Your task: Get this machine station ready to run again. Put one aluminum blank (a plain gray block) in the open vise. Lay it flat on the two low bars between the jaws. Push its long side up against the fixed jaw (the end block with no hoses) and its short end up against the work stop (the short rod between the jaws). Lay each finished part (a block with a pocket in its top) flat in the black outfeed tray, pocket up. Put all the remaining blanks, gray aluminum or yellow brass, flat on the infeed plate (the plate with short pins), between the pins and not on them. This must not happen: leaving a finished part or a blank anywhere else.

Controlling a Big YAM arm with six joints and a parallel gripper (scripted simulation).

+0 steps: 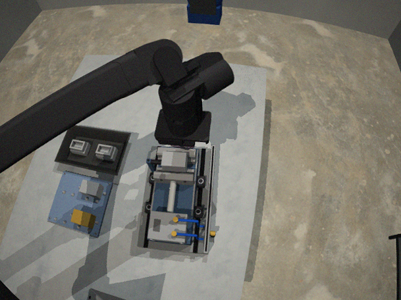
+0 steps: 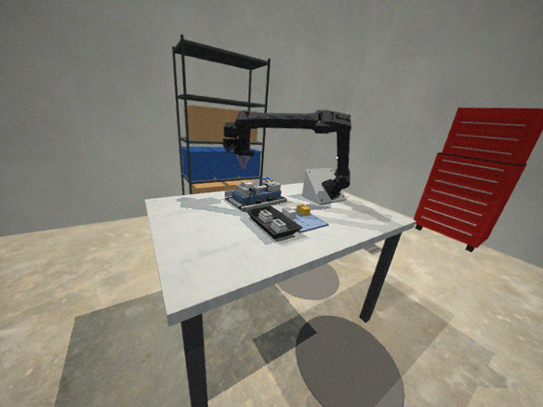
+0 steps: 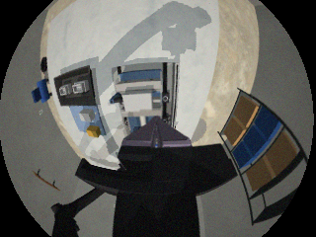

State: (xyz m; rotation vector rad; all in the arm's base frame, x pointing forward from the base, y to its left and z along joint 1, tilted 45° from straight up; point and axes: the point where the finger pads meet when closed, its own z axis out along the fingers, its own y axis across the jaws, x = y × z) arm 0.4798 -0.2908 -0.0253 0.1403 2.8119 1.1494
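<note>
Pincer (image 1: 184, 144) (image 2: 243, 167) (image 3: 156, 119) hangs above the vise (image 1: 161, 197) (image 2: 258, 198) (image 3: 140, 75), pointing down, and we see its 2 fingers closed together with nothing between them. Below it, apart from the fingertips, 1 gray aluminum blank (image 1: 174, 160) (image 2: 246, 186) (image 3: 138, 102) sits in the vise, between the fixed jaw and the sliding jaw (image 1: 174, 176). We cannot tell whether this blank touches the fixed jaw or the work stop, nor whether it lies fully on the 2 low bars.

To the side of the vise, we have 2 finished parts, a first one (image 1: 79, 146) (image 2: 265, 215) (image 3: 64, 90) and a second one (image 1: 106, 151) (image 2: 278, 224) (image 3: 79, 87), in the black outfeed tray (image 1: 64, 157) (image 2: 289, 234) (image 3: 84, 100). They stand apart from each other, pockets up.

Beside that tray, the blue infeed plate (image 1: 61, 207) (image 2: 316, 223) (image 3: 79, 119) carries 2 blanks: a second gray blank (image 1: 90, 188) (image 2: 289, 212) (image 3: 87, 115) nearer the tray, and a yellow brass blank (image 1: 81, 218) (image 2: 303, 209) (image 3: 94, 131) apart from it. We cannot tell whether either rests on a pin.

Blue hoses (image 1: 186, 220) reach the end block away from the pincer. Our table (image 1: 229, 195) (image 2: 210, 254) (image 3: 197, 39) carries all of these, and a red tool chest (image 2: 481, 172) stands beyond it.
</note>
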